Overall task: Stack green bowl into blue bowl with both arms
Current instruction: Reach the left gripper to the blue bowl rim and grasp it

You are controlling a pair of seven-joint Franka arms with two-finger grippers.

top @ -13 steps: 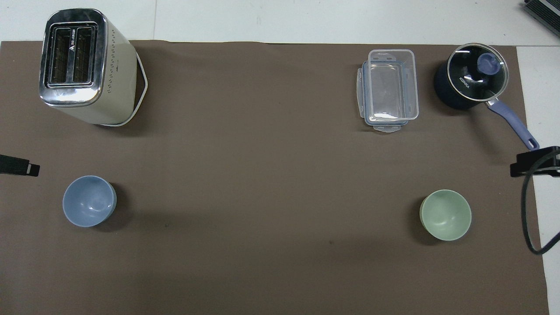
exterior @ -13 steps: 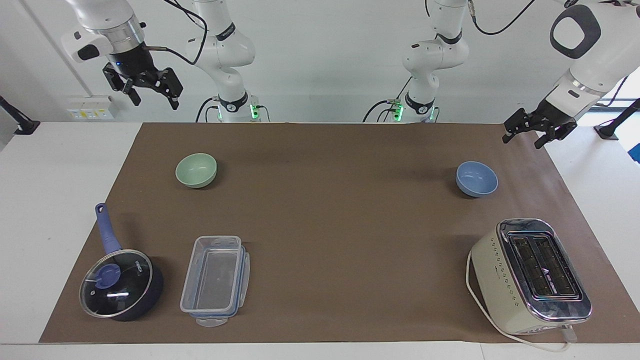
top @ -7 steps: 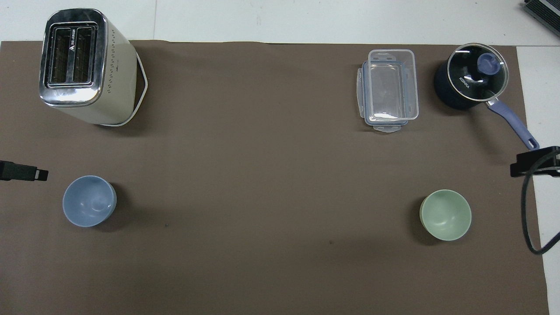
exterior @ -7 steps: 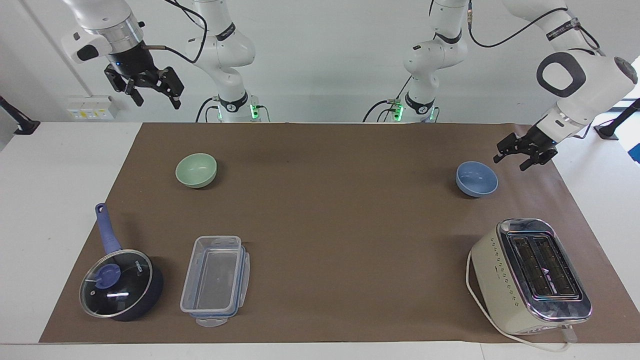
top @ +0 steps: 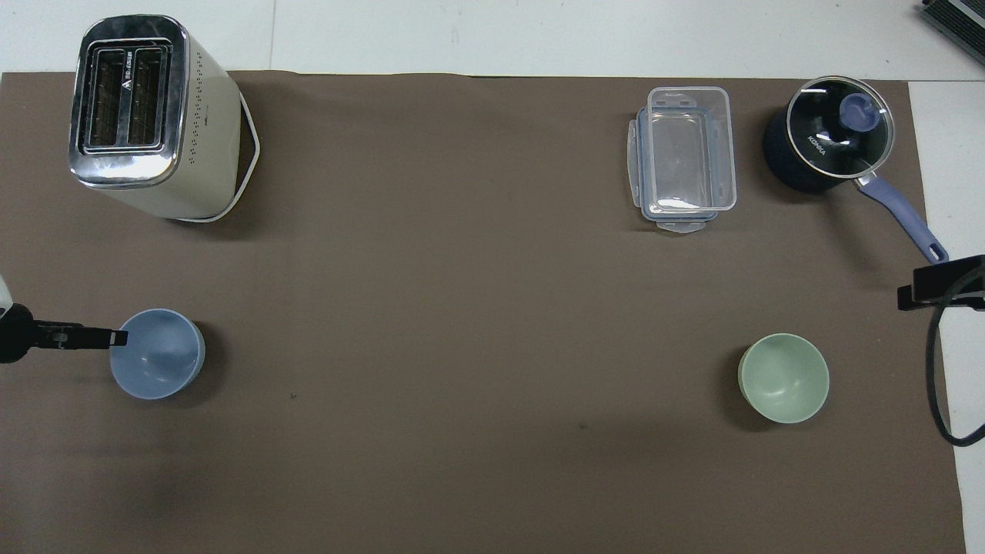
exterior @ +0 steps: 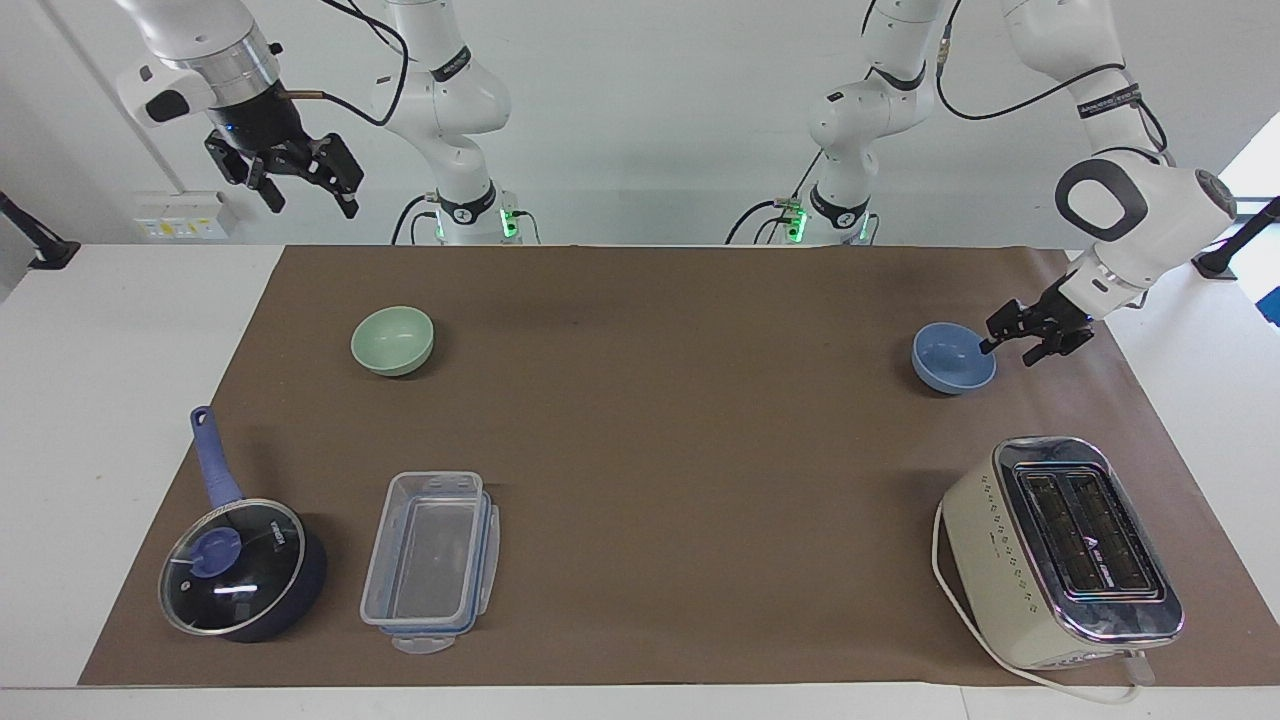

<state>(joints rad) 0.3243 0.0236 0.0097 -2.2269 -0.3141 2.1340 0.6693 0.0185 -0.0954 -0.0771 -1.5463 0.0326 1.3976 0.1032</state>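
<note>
Two small round matte bowls sit on the brown-covered worktop (exterior: 640, 450): one green bowl (exterior: 392, 340) at ten o'clock in the facing view and one blue bowl (exterior: 952, 357) at two o'clock. Left gripper (exterior: 1022, 339) straddles the blue bowl's rim, fingers spread, not clamped. Right gripper (exterior: 300, 185) hangs released, raised above the worktop's edge. One glass-lidded saucepan (exterior: 243, 567), one clear plastic box (exterior: 430, 560), one cream toaster (exterior: 1060, 550).

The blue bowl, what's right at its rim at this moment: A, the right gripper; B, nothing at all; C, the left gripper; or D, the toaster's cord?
C: the left gripper sits at the rim of the blue bowl on the side toward the left arm's end of the table, while the right gripper hangs high, clear of the bowls.
</note>
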